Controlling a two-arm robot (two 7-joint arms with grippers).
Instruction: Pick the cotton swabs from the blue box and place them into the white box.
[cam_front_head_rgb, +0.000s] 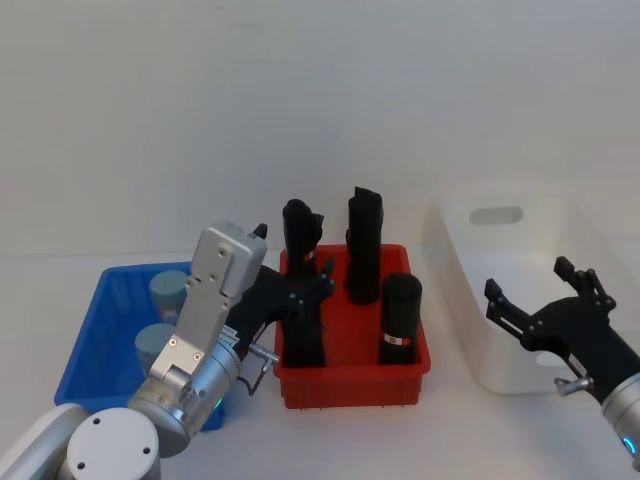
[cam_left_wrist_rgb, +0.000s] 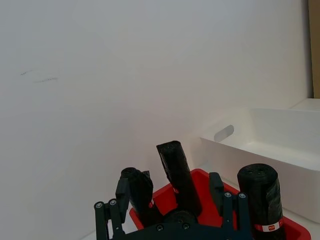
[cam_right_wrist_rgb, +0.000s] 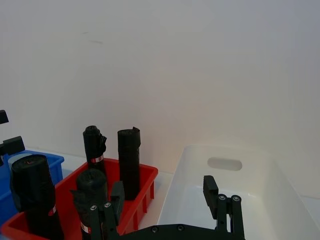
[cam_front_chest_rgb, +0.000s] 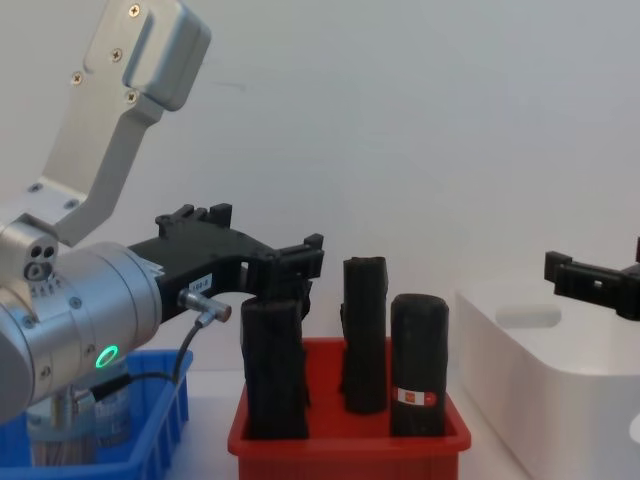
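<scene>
2 swabs sit in the blue box. The left gripper hovers over the red bin, jaws wide and empty, probably lining up. The right gripper, jaws spread and empty, idles by the white box.

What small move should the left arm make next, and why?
Probably swing the left claw over the blue box, above a swab jar: it is open, empty, and above the red bin. The right claw hovers open by the white tub.
</scene>
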